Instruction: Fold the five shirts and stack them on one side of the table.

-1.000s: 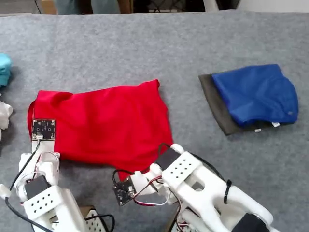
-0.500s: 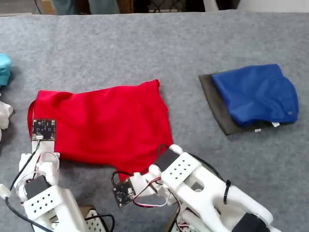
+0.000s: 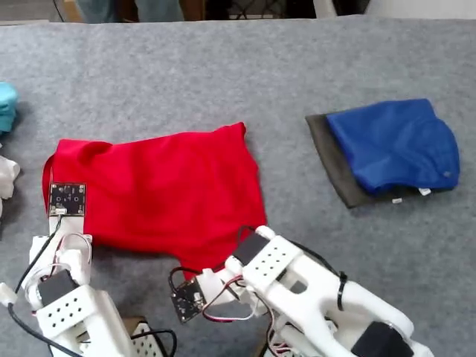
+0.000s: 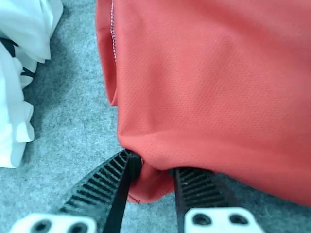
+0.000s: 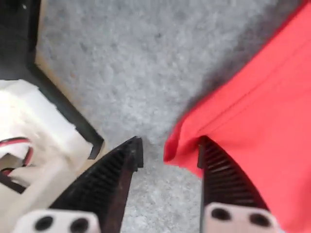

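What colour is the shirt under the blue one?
Dark grey: the grey shirt beneath the blue shirt shows best in the high view.

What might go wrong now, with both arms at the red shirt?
The right tool stands open with only a corner tip of the red shirt between its jaws; closing could miss or slip off. The left tool is still part open around just a small bunch of the hem, so lifting might pull it free. A white cloth lies close beside that tool and might get snagged.
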